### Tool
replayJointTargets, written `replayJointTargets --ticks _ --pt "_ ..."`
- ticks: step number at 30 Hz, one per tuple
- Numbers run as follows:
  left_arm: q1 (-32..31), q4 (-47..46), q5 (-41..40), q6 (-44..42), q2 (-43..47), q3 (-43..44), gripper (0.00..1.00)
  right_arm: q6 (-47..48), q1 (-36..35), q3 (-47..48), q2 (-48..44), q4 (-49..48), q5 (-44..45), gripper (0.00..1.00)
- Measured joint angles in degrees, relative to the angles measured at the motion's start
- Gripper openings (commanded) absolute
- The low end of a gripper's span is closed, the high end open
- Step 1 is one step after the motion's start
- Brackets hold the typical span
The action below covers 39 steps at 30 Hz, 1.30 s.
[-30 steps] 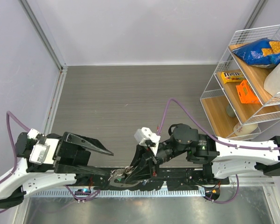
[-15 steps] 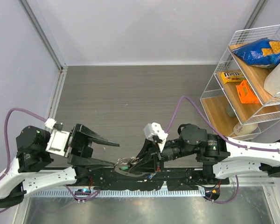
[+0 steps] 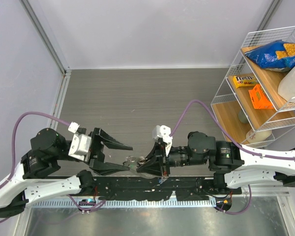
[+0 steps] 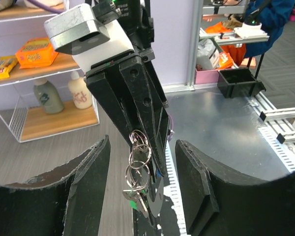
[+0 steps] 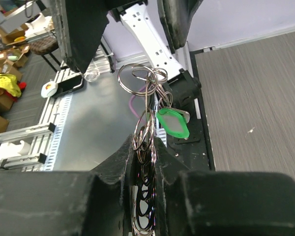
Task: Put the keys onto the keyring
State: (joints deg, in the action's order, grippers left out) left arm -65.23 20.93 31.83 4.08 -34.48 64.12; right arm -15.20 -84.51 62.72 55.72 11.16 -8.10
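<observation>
Two grippers met tip to tip above the near edge of the table (image 3: pixel 137 98). The right gripper (image 3: pixel 141 166) was clenched on the keyring (image 5: pixel 143 135), whose linked wire rings stuck out past its fingertips. A green-headed key (image 5: pixel 172 122) hung from those rings. The left gripper (image 3: pixel 130 157) stood released, its fingers (image 4: pixel 88 167) spread on either side of the dangling rings and apart from them. Any other keys were too tangled to tell.
</observation>
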Motion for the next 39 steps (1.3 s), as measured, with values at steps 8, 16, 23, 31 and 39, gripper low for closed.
replayJointTargets --ticks 8,16,23,31,39 --pt "0.0 2.3 -2.6 -2.3 -0.3 -0.2 0.62 -0.6 0.3 0.0 0.0 3.0 4.8 0.06" --pt "0.0 3.2 -3.9 -3.8 -0.2 -0.9 0.60 -1.5 0.8 0.0 0.0 4.5 6.6 0.06" --pt "0.0 3.4 -5.3 -5.6 -0.2 -2.1 0.56 -1.9 1.1 0.1 0.0 4.6 6.8 0.06" --pt "0.0 3.3 -5.7 -6.8 -0.8 -3.0 0.49 -2.2 1.1 0.1 0.0 4.6 6.7 0.06" --pt "0.0 3.3 -6.4 -7.6 -1.2 -3.1 0.32 -2.5 1.1 0.1 0.0 4.6 6.4 0.06"
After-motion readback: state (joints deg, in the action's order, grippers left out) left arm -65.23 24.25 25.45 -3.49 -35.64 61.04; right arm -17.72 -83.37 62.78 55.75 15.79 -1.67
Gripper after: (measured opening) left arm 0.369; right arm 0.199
